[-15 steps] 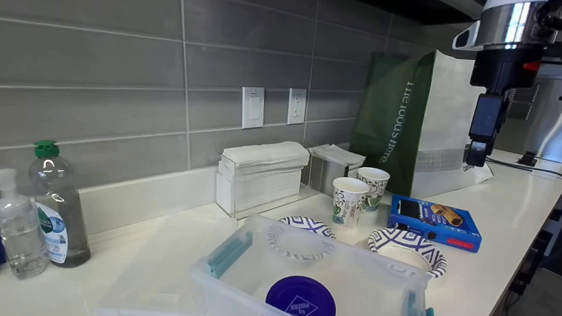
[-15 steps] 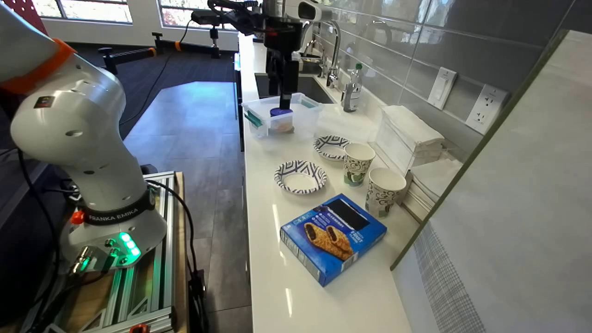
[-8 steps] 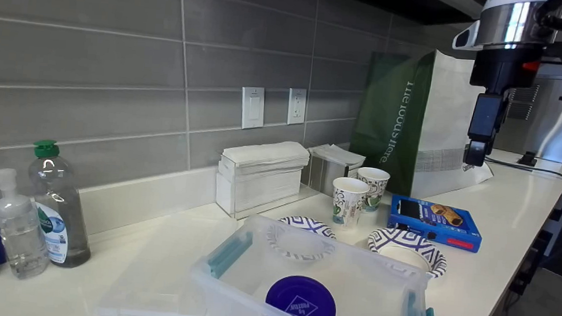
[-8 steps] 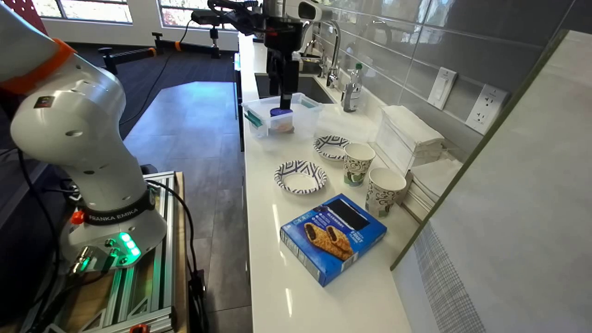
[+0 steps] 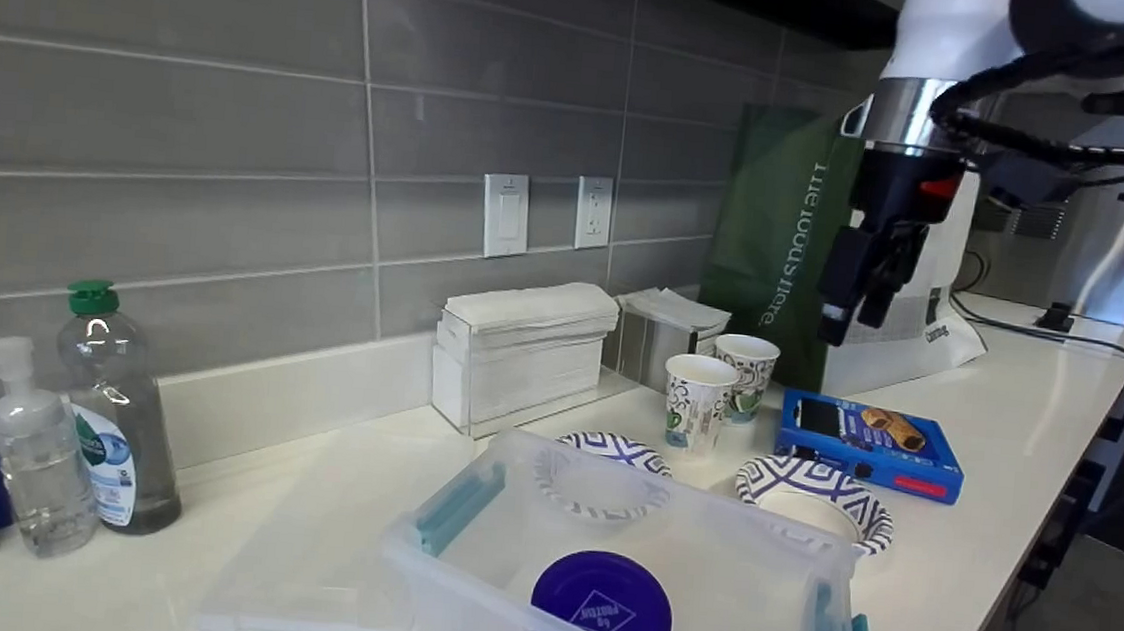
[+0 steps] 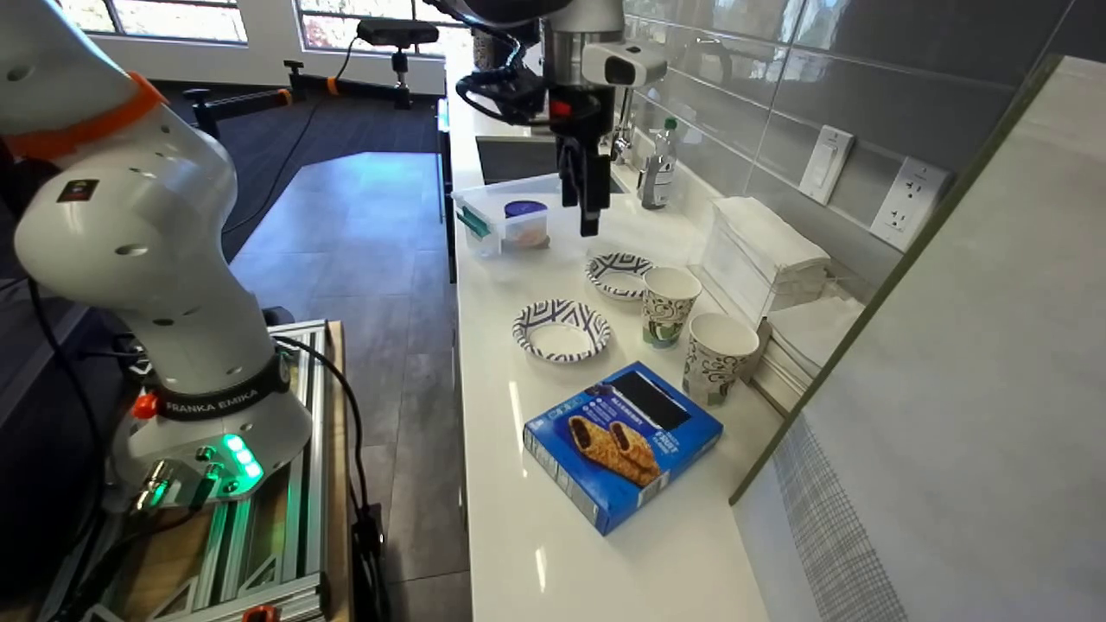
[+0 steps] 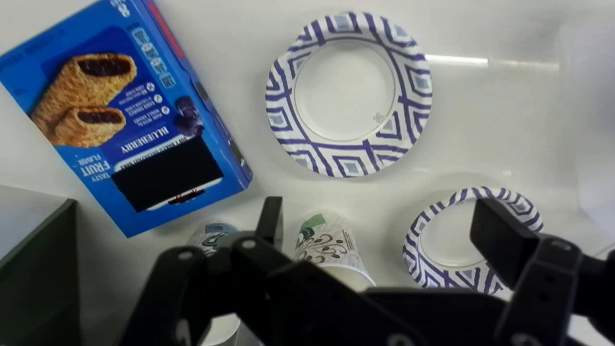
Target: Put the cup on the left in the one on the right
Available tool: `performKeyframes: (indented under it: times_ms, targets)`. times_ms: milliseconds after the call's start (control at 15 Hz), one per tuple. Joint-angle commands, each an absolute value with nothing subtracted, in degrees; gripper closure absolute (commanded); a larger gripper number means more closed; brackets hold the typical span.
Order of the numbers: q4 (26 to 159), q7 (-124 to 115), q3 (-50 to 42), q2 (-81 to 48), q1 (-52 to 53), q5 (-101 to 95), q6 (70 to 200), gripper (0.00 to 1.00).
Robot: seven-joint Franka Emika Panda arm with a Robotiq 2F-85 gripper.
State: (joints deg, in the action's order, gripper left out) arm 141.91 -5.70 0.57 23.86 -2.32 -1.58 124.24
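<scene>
Two white paper cups with a leafy coffee print stand upright side by side on the counter. The left cup (image 5: 698,407) (image 6: 669,309) and the right cup (image 5: 750,370) (image 6: 717,361) show in both exterior views. My gripper (image 5: 854,321) (image 6: 589,216) is in the air, above and apart from both cups. In the wrist view my gripper (image 7: 387,230) is open with nothing between its fingers. The left cup (image 7: 329,240) shows between the fingers, nearer one of them, its rim partly covered. The right cup (image 7: 214,235) is mostly hidden behind that finger.
Two patterned paper bowls (image 6: 562,331) (image 6: 620,275) and a blue snack box (image 6: 622,441) lie near the cups. Napkin holders (image 5: 528,363) (image 5: 666,329) stand behind, by the wall. A tall paper bag (image 5: 778,242) and a clear bin (image 5: 756,531) with a purple-lidded jar (image 5: 603,603) flank them.
Over the last half second my gripper has moved toward the cups and the wall, and has tilted and turned. The cups, bowls and box have not moved.
</scene>
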Motion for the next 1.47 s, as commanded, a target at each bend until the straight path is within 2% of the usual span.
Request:
performKeyframes:
  times_ms: [0,400,467,533,600,667,733,800,867,933,1333,1400]
  targets:
    - [137.13,-6.63,0.58,13.47,-2.61,-1.98,130.23,0.00]
    - [127.51,-6.32,0.12,-0.53,-2.26,-3.15,134.58,0.02]
    - [126.22,-6.49,0.14,-2.22,-2.04,-3.31,134.89,0.14]
    - [124.93,-6.50,0.10,-3.70,-1.84,-3.06,134.93,0.14]
    - [123.68,-7.01,0.14,-5.14,-1.60,-2.64,134.74,0.09]
    - [122.80,-6.47,0.15,-6.19,-1.42,-1.96,135.15,0.10]
    - [122.20,-6.75,0.19,-7.16,-1.21,-2.11,136.26,0.35]
    - [121.44,-6.61,0.25,-7.94,-1.02,-1.82,136.70,0.36]
    - [120.83,-6.62,0.28,-8.60,-0.82,-1.80,136.97,0.44]
    - [120.36,-6.54,0.28,-9.19,-0.64,-1.75,137.41,0.54]
    - [119.47,-7.84,0.03,-10.14,0.47,-2.82,136.66,0.99]
    - [119.26,-8.45,-0.13,-9.77,0.55,-3.06,135.69,1.00]
